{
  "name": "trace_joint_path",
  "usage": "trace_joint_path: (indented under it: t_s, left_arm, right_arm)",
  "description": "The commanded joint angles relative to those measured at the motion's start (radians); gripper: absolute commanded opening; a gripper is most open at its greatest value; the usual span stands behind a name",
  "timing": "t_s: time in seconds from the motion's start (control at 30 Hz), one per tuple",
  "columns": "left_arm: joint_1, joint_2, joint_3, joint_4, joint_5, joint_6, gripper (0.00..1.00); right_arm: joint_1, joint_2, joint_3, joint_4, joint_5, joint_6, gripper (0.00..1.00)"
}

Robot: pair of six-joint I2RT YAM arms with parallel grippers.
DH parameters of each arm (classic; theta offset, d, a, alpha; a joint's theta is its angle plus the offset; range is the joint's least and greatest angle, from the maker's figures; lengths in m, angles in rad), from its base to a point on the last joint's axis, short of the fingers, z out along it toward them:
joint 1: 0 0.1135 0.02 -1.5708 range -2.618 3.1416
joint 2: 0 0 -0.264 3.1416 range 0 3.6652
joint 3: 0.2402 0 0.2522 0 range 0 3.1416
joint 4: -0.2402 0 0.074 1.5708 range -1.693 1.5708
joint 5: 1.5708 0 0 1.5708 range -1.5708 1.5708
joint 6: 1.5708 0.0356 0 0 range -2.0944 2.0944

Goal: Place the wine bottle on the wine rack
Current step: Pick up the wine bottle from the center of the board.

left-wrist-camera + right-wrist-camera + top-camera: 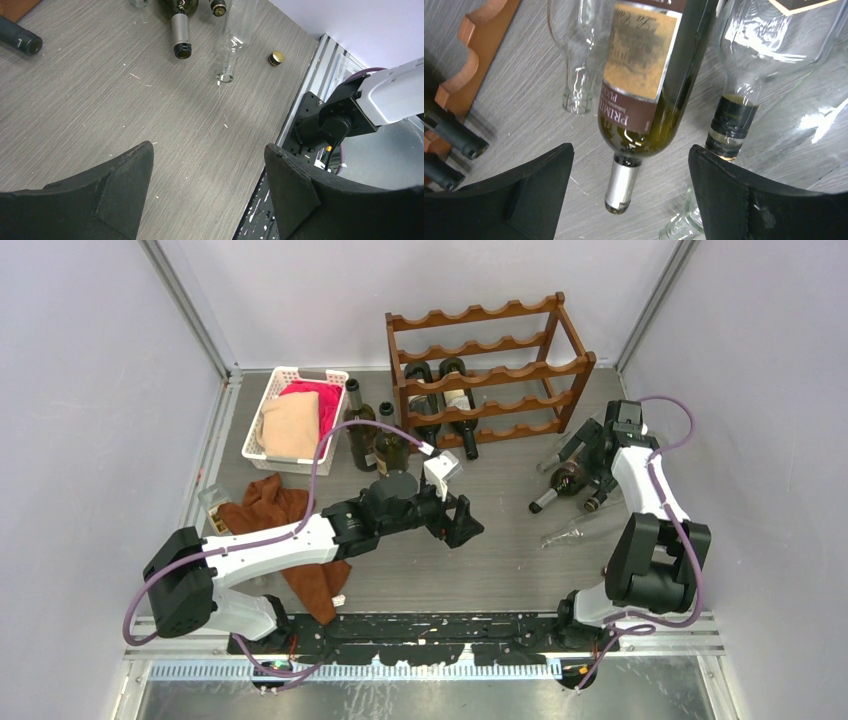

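Observation:
A dark green wine bottle (pixel 644 75) with a tan and maroon label and a silver-foil neck lies on the table at the right (pixel 562 480). My right gripper (pixel 630 170) is open above it, its neck between the spread fingers without touching; in the top view the gripper (pixel 592 468) is over the pile of lying bottles. The reddish-brown wine rack (pixel 480 370) stands at the back and holds two dark bottles (pixel 445 405); its edge shows in the right wrist view (pixel 469 55). My left gripper (pixel 465 520) is open and empty over the table's middle (pixel 207 165).
Clear glass bottles (pixel 574 55) (pixel 764 45) lie on both sides of the green one. Two dark bottles (pixel 372 435) stand left of the rack beside a white basket (pixel 262 410) of cloths. A brown cloth (pixel 285 515) lies under the left arm. A gold cap (pixel 275 58) lies on the table.

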Motion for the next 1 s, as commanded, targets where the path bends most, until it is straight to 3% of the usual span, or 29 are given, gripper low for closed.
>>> trace_joint_path:
  t_s: [0.0,0.67,0.97]
  left_arm:
    - [-0.004,-0.002,0.032,0.053,-0.018,-0.029,0.80]
    - [-0.003,0.009,0.043,0.033,-0.031,0.001,0.81]
    - [-0.003,0.020,0.056,0.035,-0.027,0.001,0.81]
  right_arm:
    - [-0.006,0.029,0.057,0.057,0.071,0.045,0.87]
    - [-0.013,0.220,0.097,0.055,0.091,0.085,0.81]
    - [-0.032,0.297,0.098,0.055,0.056,0.105,0.90]
